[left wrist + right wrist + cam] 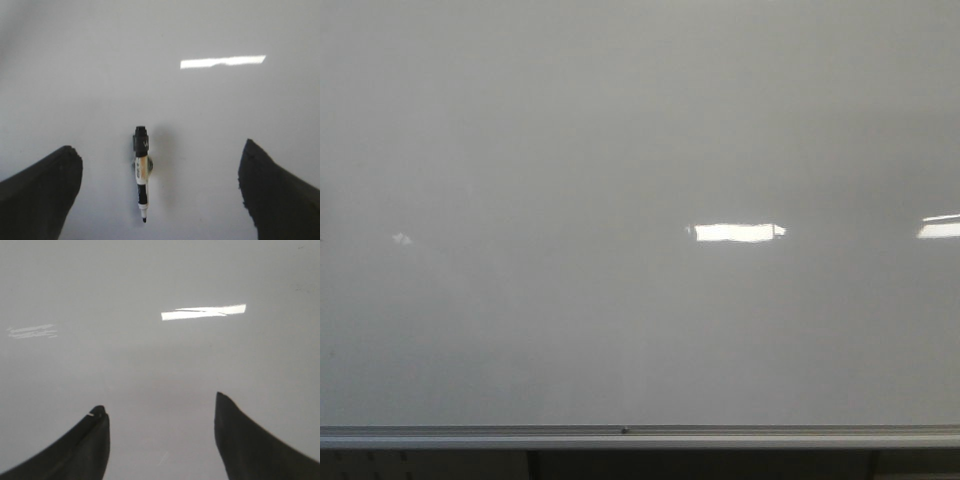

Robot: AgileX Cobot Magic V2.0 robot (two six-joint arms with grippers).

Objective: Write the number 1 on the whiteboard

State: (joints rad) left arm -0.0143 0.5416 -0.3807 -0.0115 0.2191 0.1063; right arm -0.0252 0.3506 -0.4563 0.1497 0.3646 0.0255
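The whiteboard (620, 150) is a glossy pale grey surface filling the front view, and no arm shows there. The number 1 is out of view in every frame. In the left wrist view a black-and-white marker (141, 172) clings to the whiteboard (75, 75), its cap end away from me and its bare black tip toward my fingers. My left gripper (159, 146) is open, one dark finger far to each side of the marker, apart from it. My right gripper (159, 401) is open over bare whiteboard (125, 365), holding nothing.
A silver metal rail (640, 435) runs along the board's bottom edge, with dark space below it. Bright white light reflections (738, 232) lie on the board's right half. A small round holder (148, 165) sits behind the marker's middle.
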